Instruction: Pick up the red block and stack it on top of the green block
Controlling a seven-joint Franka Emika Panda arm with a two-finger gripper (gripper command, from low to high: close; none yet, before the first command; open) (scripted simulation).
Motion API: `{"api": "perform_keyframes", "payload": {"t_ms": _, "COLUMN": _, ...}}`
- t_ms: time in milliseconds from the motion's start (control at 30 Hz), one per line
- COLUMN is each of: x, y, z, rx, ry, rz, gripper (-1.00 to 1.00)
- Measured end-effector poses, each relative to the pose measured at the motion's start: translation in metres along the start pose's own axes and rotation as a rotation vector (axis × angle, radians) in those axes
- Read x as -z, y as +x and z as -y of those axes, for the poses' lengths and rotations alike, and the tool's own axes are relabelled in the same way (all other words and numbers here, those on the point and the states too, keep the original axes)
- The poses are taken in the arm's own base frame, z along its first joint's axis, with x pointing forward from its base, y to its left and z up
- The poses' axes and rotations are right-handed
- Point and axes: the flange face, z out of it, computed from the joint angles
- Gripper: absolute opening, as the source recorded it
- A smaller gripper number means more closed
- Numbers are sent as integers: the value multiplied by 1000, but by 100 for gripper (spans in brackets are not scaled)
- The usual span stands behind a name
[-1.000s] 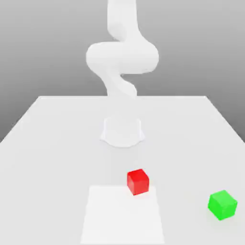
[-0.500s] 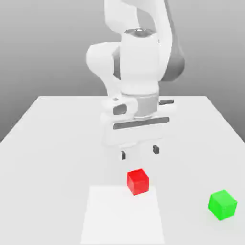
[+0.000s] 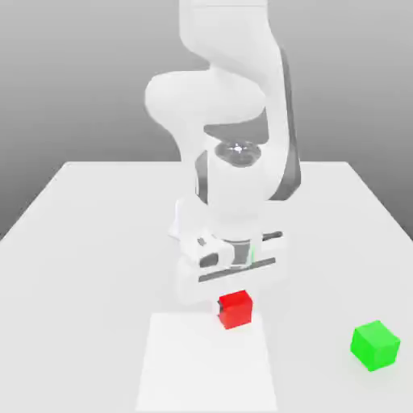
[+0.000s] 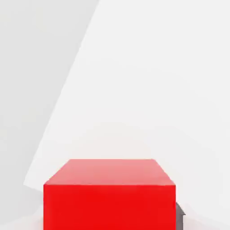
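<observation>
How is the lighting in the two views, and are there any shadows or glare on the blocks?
Exterior view: soft, even light; the red block and green block show matte faces with brighter tops, no glare, and only a faint shadow under the green one. Hand view: the red block has one saturated face and one paler, pinkish face, and is sharp-edged.

Our white, smooth-shelled robot arm (image 3: 230, 105) rises from its round base near the middle of the table, curls over at the top and folds steeply back down toward the table's near edge. Our wrist points straight down, and the broad white hand sits low, just above the surface. Our two-finger gripper (image 3: 234, 305) has its jaws closed on the small bright red matte cube (image 3: 235, 310), whose top lies tucked under the hand.
</observation>
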Motion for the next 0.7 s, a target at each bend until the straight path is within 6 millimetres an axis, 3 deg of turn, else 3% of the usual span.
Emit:
{"api": "perform_keyframes", "payload": {"t_ms": 233, "x": 50, "y": 0, "z": 0, "rx": 1, "ry": 0, "rz": 0, "gripper": -100}}
{"api": "perform_keyframes", "payload": {"t_ms": 300, "x": 60, "y": 4, "z": 14, "rx": 54, "ry": -6, "rz": -4, "gripper": -100}}
{"api": "perform_keyframes", "payload": {"t_ms": 433, "x": 72, "y": 14, "z": 74, "rx": 264, "ry": -19, "rz": -12, "gripper": -100}}
{"api": "perform_keyframes", "payload": {"t_ms": 600, "x": 85, "y": 3, "z": 166, "rx": 559, "ry": -18, "rz": -11, "gripper": -100}}
{"api": "perform_keyframes", "payload": {"t_ms": 700, "x": 93, "y": -14, "z": 220, "rx": 725, "ry": -8, "rz": -4, "gripper": -100}}
